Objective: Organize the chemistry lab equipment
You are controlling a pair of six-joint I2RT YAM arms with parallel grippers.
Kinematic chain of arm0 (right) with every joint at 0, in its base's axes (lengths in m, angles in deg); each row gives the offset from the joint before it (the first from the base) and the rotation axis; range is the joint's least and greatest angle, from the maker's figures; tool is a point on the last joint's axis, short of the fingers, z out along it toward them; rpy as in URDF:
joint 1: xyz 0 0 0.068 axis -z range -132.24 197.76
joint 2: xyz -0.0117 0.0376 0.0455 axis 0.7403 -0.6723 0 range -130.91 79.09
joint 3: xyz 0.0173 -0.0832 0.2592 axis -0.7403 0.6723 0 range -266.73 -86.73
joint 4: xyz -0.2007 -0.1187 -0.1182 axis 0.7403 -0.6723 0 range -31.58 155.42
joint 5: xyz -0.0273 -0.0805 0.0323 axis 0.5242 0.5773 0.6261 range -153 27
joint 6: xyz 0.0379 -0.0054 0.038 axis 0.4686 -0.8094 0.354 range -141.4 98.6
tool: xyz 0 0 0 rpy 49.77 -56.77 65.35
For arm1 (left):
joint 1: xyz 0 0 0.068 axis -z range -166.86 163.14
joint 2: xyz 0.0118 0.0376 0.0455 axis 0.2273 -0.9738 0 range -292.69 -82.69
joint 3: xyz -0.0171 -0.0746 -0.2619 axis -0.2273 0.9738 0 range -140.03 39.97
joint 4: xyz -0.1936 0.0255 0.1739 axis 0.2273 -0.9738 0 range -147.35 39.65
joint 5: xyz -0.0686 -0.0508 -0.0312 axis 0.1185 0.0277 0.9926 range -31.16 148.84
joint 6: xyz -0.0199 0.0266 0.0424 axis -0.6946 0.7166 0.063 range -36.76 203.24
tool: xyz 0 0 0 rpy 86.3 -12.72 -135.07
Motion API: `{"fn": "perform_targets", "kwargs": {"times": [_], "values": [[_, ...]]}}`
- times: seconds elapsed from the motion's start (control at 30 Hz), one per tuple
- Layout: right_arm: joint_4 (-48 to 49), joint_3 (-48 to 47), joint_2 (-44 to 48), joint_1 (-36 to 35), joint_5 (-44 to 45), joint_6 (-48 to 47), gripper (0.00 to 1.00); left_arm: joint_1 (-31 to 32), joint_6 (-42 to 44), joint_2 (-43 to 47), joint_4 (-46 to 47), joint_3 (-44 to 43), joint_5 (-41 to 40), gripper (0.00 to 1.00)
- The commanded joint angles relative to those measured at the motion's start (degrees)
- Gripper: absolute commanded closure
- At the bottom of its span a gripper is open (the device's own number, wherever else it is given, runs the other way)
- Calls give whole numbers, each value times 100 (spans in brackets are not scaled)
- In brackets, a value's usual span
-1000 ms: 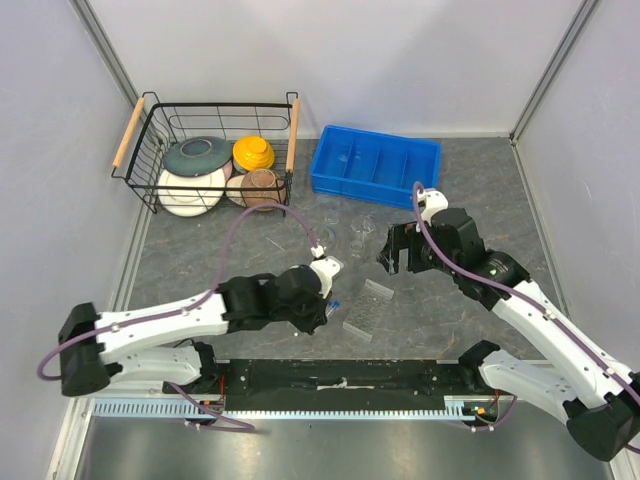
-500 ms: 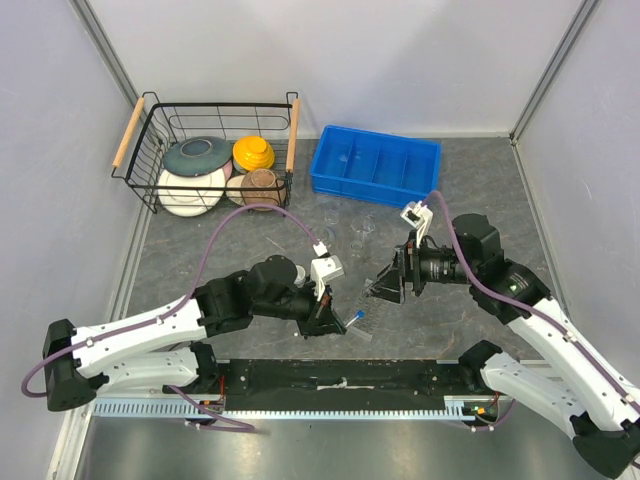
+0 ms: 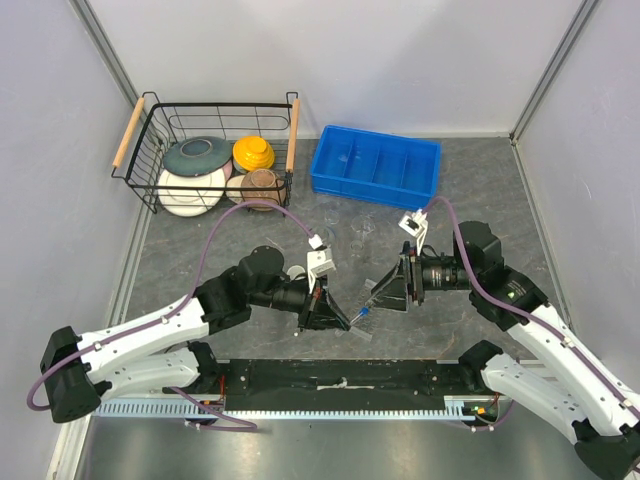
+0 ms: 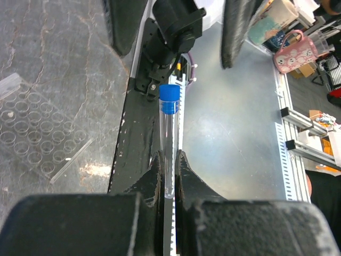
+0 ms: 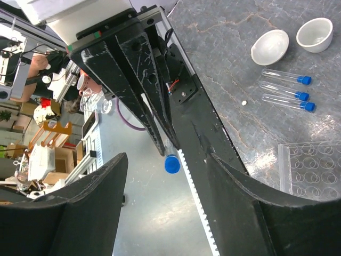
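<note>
While the left gripper (image 4: 168, 165) clamps the capped tube (image 4: 168, 128) by its bottom, over the table (image 3: 480, 190) edge, the right gripper (image 5: 165, 160) (jaws wide apart) should centre on it; close gently.

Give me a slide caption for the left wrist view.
Left gripper shut on a blue-capped test tube, clear gridded rack on the table.
</note>
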Motion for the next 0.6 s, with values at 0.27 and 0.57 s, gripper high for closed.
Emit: {"fn": "perform_targets", "kwargs": {"times": [0.27, 0.57], "values": [[849, 257, -9, -225, -169, 448, 40, -223, -87, 11, 1019, 158, 742, 98], [1104, 319, -35, -454, -99, 676, 48, -478, -184, -6, 1239, 228, 997, 98]]}}
